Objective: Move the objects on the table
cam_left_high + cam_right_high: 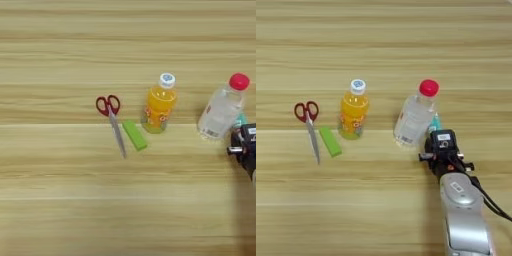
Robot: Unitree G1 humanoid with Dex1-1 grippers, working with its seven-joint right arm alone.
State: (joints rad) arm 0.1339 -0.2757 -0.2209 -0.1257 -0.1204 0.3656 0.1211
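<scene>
a: right eye view first. the gripper (437,131) sits at the right of the table (381,210), its black head just beside the clear red-capped plastic bottle (415,117), on that bottle's right. a sliver of the white-and-teal tube (435,121) peeks out between the bottle and the gripper head.

b: are the fingers spread or pinching something?

a: not spread, they are mostly shut, but i cannot tell if they hold anything. the gripper body hides them from above.

b: how would the clear bottle handle?

a: thin see-through plastic, standing upright, seemingly with clear liquid in it, so i judge it moderately heavy, smooth and a bit slippery. the walls will likely give under a squeeze, so grip the mid body, below the shoulder, not the red cap.

b: and the rest?

a: the small orange juice bottle with white cap (353,113) stands upright left of the clear one, well apart from it. it is squat and labelled, and looks full, so stable; take it round the waist. the small green rectangular block (135,134) lies flat just near-left of it, stiff and light with straight sides that suit a pinch across its narrow width. the red-handled scissors (112,122) lie furthest left, closed, blades pointing toward the near edge. thin hard metal lying flat is awkward; the thicker plastic handles are the better hold.
</scene>
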